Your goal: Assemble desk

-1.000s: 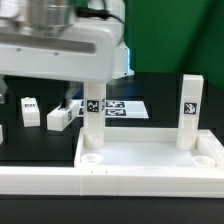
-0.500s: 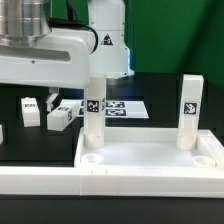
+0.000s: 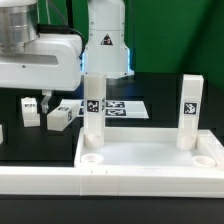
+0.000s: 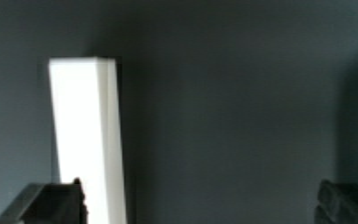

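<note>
The white desk slab (image 3: 150,150) lies at the front of the black table, rim up. Two square white legs stand upright in its far corner sockets, one (image 3: 94,112) at the exterior view's left and one (image 3: 188,110) at its right. Two more tagged legs (image 3: 30,111) (image 3: 60,117) lie loose on the table to the left. In the wrist view my gripper (image 4: 202,205) is open and empty over the dark table. A white leg (image 4: 82,130) lies just beside one fingertip (image 4: 60,203). I cannot tell which loose leg it is. The gripper is partly in sight in the exterior view.
The marker board (image 3: 122,107) lies flat behind the slab. A long white rail (image 3: 35,180) runs along the front left. My arm's white link (image 3: 35,60) hangs over the left of the table, with the base (image 3: 105,40) at the back.
My arm has swung toward the exterior view's left, uncovering the base behind it. The slab and the legs have not moved.
</note>
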